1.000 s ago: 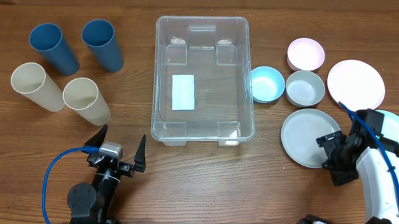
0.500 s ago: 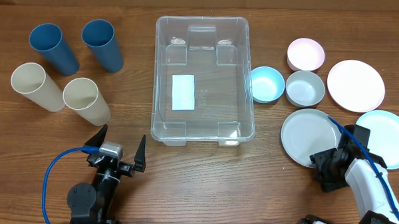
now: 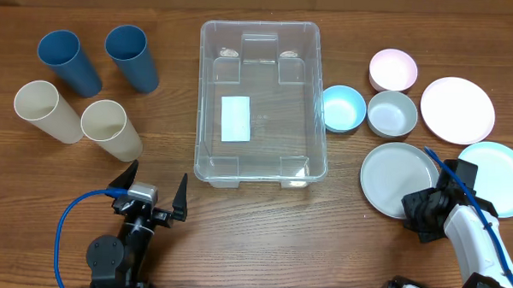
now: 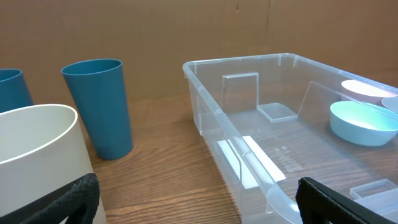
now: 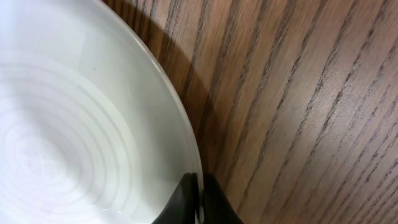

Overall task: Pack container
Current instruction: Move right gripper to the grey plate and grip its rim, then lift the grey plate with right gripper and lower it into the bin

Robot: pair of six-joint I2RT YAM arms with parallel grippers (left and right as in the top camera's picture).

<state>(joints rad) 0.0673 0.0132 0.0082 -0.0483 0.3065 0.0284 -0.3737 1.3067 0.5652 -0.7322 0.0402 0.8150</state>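
The clear container (image 3: 274,119) stands empty in the middle of the table, a white label on its bottom; the left wrist view shows its near wall (image 4: 273,143). A pale grey plate (image 3: 396,176) lies to its right. My right gripper (image 3: 418,209) is at the plate's lower right edge. In the right wrist view the gripper (image 5: 200,199) is shut on the plate's (image 5: 74,124) thin rim, one finger inside and one outside. Near the front edge, left of the container, my left gripper (image 3: 159,176) stands open and holds nothing (image 4: 199,208).
Two blue cups (image 3: 67,60) (image 3: 131,56) and two cream cups (image 3: 45,111) (image 3: 110,129) stand at the left. Right of the container sit a light blue bowl (image 3: 343,108), a grey bowl (image 3: 392,113), a pink bowl (image 3: 392,69), a pink plate (image 3: 457,109) and a light blue plate (image 3: 499,174).
My right gripper has moved left and down to the grey plate's edge and shut on its rim. The left arm has stayed where it was.
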